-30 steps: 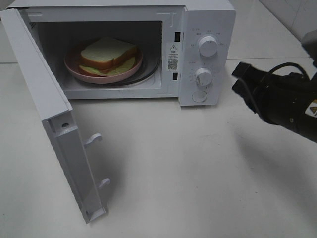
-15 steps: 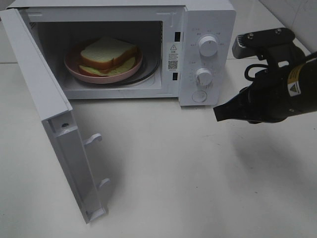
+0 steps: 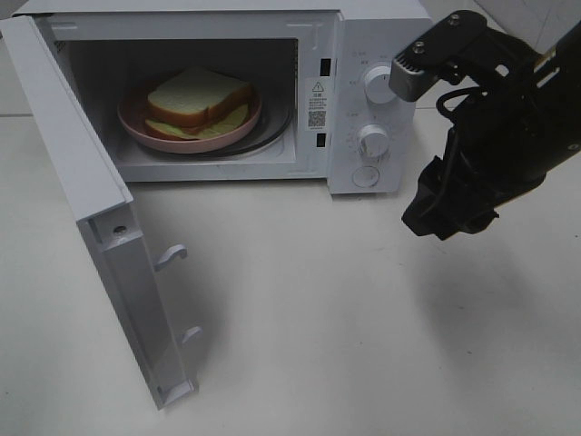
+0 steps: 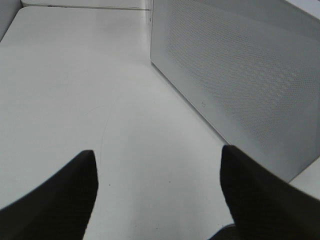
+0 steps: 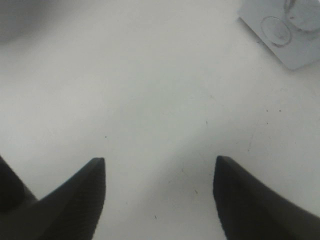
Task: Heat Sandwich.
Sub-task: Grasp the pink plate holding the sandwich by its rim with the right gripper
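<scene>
Right gripper (image 5: 159, 160) now spread, empty, swung downward beside microwave (image 3: 363, 27); sandwich (image 3: 198, 98) seemingly unmoved inside.

Setting: robot test bench staged as a kitchen. Evidence: 1 white microwave (image 3: 349, 54), 2 dials (image 3: 381, 84), door (image 3: 86, 195) open, sandwich (image 3: 198, 98) on pink plate (image 3: 132, 125) inside; plain white tabletop (image 3: 318, 327); pale tiles (image 3: 536, 23) behind; 1 black robot arm (image 3: 508, 136) with cabling.

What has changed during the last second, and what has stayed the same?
The black right gripper turned from pointing left to pointing down at the table; its jaws stand open, empty. The white-bread sandwich, round pink plate and open white microwave door stayed put.
</scene>
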Available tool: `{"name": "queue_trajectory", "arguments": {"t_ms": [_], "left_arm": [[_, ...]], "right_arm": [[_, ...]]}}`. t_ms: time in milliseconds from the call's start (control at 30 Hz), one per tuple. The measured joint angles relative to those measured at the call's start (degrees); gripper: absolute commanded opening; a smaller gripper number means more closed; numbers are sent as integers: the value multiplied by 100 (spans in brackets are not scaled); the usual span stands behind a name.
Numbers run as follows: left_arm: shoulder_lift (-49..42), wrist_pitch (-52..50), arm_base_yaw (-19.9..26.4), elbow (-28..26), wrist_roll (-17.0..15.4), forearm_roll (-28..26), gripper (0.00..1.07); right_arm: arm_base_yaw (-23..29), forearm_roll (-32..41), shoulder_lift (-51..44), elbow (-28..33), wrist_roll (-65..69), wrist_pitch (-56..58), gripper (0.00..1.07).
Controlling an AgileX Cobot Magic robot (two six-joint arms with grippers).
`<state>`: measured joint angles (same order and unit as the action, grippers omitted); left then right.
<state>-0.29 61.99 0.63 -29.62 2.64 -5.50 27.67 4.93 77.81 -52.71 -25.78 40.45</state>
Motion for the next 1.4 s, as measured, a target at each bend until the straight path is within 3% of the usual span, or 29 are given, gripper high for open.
{"name": "queue_trajectory", "arguments": {"t_ms": [400,800,1033,1400], "left_arm": [[0,0,0,0,0,0,66],[0,0,0,0,0,0,66],[0,0,0,0,0,0,66],[0,0,0,0,0,0,66]], "right_arm": [[0,172,0,-172,-2464,802,68],[745,-710,424,-241,-2710,745,65],[1278,-1008,1169,-854,-2722,728,65],[1455,-1037,2292,-2051,-2916,739,63]]}}
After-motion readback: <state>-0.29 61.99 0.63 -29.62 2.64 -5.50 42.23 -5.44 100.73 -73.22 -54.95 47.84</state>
